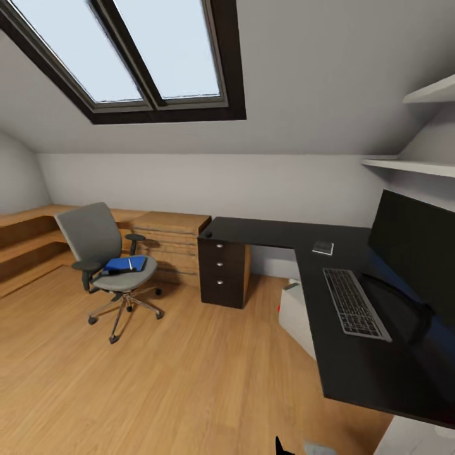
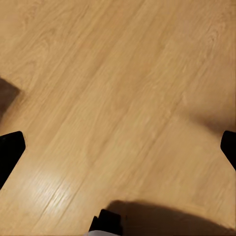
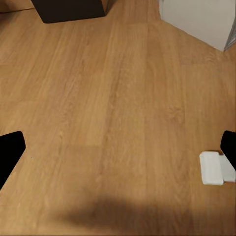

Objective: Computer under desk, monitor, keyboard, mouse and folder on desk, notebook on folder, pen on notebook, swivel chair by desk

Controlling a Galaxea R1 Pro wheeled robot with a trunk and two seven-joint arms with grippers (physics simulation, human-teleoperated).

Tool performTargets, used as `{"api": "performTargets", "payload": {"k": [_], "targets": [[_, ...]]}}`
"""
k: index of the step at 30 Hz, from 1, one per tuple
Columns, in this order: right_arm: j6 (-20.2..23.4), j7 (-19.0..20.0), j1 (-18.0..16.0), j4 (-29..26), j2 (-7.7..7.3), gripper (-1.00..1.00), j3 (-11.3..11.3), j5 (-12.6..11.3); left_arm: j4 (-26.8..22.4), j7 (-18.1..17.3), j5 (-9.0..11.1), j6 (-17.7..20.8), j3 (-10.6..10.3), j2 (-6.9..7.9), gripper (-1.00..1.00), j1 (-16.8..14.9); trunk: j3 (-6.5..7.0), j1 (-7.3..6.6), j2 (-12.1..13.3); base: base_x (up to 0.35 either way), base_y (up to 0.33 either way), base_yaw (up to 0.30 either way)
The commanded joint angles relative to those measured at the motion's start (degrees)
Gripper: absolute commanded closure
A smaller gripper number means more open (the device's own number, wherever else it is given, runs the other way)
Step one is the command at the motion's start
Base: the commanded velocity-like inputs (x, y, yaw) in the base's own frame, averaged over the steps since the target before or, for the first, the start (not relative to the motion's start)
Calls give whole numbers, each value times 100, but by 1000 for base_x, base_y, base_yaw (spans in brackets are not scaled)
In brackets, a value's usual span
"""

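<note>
1. L end effector (image 2: 118, 147): fingers (image 2: 11, 150) spread wide apart at the frame edges, holding nothing, wood floor (image 2: 123, 88) below
2. R end effector (image 3: 118, 152): fingers (image 3: 10, 152) also wide apart, nothing held; over floor, w/ a small white flat piece (image 3: 212, 167) lying near one fingertip
3. R wrist view also catches the black drawer unit base (image 3: 71, 9) and a light grey box, prob. the computer (image 3: 199, 17)
4. Head view: desk (image 1: 354, 354) at right carries monitor (image 1: 414, 246) and keyboard (image 1: 355, 303) just in front of it; a small flat item (image 1: 323, 248) beyond the keyboard
5. Computer sits on floor under the desk
6. Swivel chair (image 1: 104, 259) well apart from desk, blue flat items (image 1: 125, 264) on seat w/ white pen (image 1: 130, 262) on top
7. No readable writing or brands
</note>
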Motion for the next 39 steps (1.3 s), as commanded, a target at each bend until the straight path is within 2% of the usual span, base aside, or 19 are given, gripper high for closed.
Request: {"api": "performTargets", "payload": {"k": [1, 26, 39], "targets": [[-24, 26, -6, 10, 1, -100, 30, -59, -5, 16, 60, -15, -16, 2, -100, 3, 12, -19, 38, 260, 240, 95], [-31, 27, -6, 116, -31, -100, 30, -52, 74, 16, 52, -15, -24, -28, -100, 5, 458, -569, 1041, 266, 231, 9], [-24, 30, -6, 116, -25, -100, 46, -45, 83, 16, 51, -15, -25, -21, -100, 2, 691, -854, 1563, 309, 116, 0]]}}
